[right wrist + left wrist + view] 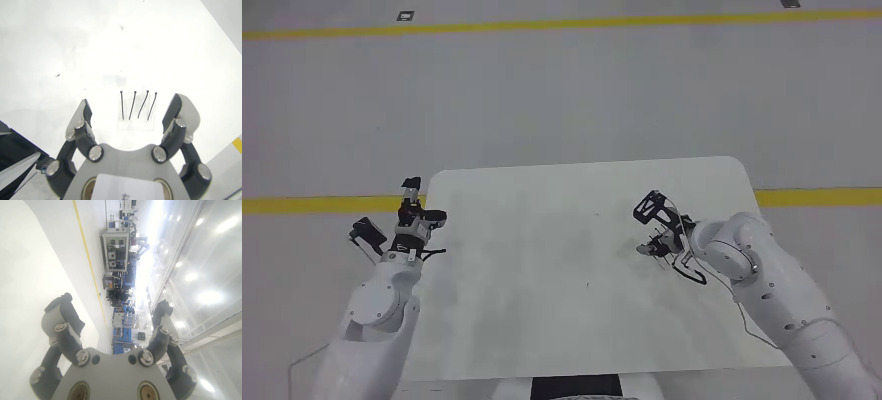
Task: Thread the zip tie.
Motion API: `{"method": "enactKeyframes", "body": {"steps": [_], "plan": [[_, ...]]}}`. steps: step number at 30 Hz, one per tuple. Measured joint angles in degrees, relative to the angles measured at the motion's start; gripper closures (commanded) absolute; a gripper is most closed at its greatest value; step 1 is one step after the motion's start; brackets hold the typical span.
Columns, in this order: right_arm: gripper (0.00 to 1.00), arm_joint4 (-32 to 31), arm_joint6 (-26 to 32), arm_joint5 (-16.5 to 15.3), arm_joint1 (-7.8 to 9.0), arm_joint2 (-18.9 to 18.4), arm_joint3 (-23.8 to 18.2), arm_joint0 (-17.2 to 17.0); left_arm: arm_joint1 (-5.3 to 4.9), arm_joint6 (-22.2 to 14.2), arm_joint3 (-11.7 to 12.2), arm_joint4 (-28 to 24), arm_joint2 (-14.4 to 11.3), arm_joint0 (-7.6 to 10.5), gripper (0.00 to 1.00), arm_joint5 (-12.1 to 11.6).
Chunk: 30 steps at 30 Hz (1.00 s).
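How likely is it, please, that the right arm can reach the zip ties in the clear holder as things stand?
Probably yes: the right gripper is open and the zip ties sit in their clear holder straight ahead, with nothing between.

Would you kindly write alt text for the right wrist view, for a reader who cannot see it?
Four black zip ties sit side by side in a clear holder on the white table, heads pointing away from the camera. The right gripper, open and empty, frames them from the near side.
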State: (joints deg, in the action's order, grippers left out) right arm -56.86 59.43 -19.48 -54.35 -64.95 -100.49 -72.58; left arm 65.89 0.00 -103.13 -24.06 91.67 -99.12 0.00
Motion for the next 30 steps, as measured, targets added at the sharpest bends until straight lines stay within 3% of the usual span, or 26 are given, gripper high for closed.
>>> {"method": "enactKeyframes", "body": {"steps": [8,17,30], "plan": [[0.0,0.81,-0.36,0.0,0.33,-0.11,0.65,-0.32,0.0,0.0,0.0,0.0,0.0,0.0,0.0,0.0],[0.0,5.56,8.67,0.0,1.96,3.26,2.11,2.67,0.0,0.0,0.0,0.0,0.0,0.0,0.0,0.0],[0.0,5.85,8.28,0.0,1.96,3.52,2.63,2.44,0.0,0.0,0.0,0.0,0.0,0.0,0.0,0.0]]}}
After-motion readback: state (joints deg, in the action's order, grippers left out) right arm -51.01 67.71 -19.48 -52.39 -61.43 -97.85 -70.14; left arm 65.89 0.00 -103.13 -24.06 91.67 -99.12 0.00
